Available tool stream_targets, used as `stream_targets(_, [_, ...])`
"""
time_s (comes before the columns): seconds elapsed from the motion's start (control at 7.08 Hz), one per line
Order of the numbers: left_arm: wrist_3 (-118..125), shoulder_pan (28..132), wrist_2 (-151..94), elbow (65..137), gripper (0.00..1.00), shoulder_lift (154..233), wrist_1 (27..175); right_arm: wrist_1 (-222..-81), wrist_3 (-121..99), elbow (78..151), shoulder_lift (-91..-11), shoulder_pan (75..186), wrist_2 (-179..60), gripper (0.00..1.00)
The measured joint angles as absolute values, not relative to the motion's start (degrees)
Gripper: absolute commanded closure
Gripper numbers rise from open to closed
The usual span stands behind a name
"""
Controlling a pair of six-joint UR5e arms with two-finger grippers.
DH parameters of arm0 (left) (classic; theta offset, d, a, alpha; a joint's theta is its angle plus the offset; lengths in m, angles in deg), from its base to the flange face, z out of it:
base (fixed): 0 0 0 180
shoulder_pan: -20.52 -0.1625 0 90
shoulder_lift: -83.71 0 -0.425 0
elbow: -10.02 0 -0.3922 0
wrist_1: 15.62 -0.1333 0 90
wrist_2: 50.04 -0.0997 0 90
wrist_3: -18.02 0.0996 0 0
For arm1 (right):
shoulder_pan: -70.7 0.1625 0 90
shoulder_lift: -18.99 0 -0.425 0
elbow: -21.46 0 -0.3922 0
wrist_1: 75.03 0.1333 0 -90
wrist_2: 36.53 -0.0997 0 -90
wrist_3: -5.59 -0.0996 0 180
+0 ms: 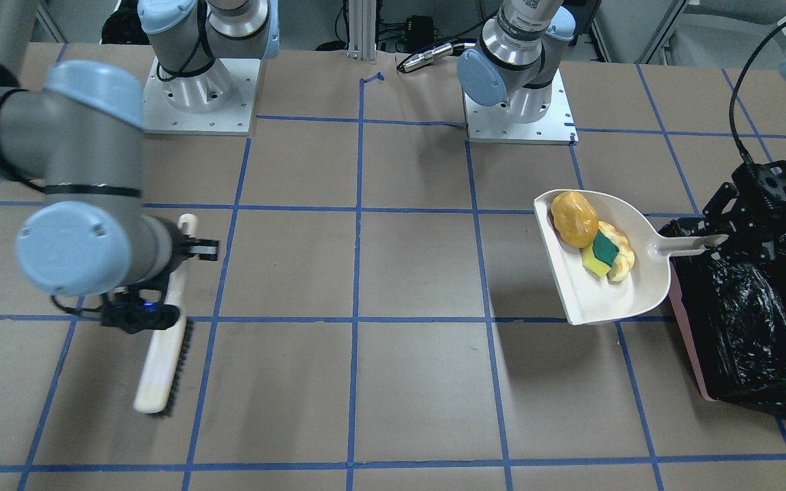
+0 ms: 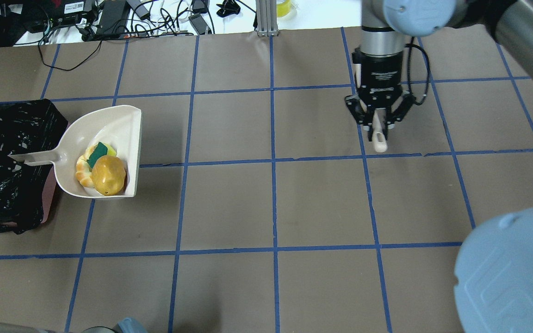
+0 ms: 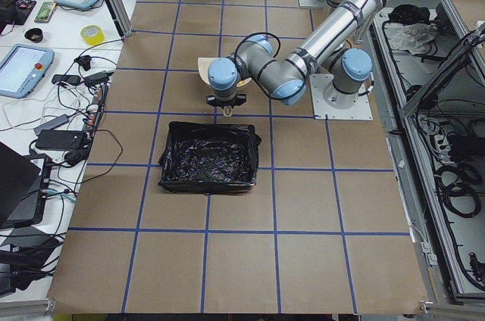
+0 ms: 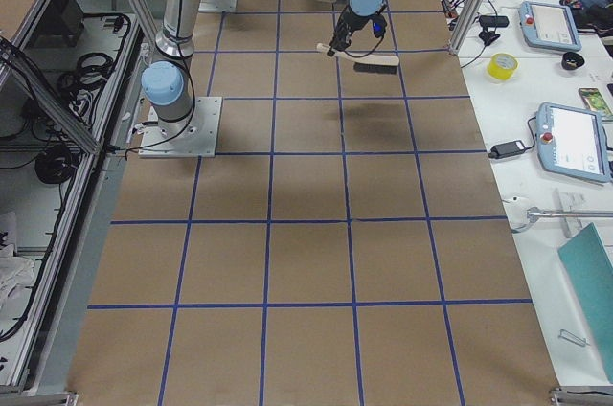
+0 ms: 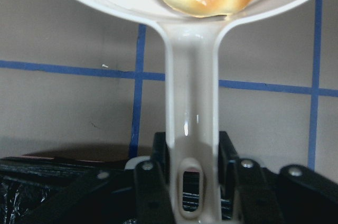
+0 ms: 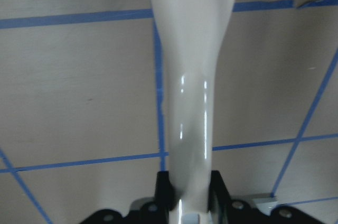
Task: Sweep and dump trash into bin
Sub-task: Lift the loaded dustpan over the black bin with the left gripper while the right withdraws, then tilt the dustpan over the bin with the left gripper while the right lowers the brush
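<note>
My left gripper [image 1: 715,240] is shut on the handle of the beige dustpan [image 1: 598,293] and holds it raised beside the bin [image 1: 754,327], a pinkish box lined with a black bag. The handle end is over the bin's edge. In the pan lie the yellow-orange potato lump [image 1: 574,218], the golden bread piece [image 1: 623,259] and the green-and-yellow sponge wedge [image 1: 604,252]. The left wrist view shows the pan handle [image 5: 190,129] between my fingers [image 5: 158,182]. My right gripper [image 2: 377,126] is shut on a white brush [image 1: 161,348], held above the table far from the bin.
The table is brown paper with a blue tape grid. The two arm bases [image 1: 519,109] stand at the robot's side. Cables and devices [image 2: 109,14] lie beyond the far edge. Tablets and a tape roll [image 3: 92,34] sit on a side bench.
</note>
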State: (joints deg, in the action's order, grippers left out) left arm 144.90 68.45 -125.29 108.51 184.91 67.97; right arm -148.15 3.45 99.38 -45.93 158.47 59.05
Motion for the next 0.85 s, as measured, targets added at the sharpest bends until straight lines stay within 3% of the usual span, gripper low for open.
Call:
stream_targets(0.42, [142.8,62.4,-120.0,105.2,1.0,186.2,71.4,-160.9,14.8,106.9,-45.1,147.4,65.0,1.0])
stream_targets(0.85, [139.6,56.6,-116.6,97.9,1.0,189.3,79.4,-162.4,16.8,108.8,-44.0,144.2,65.7,1.0])
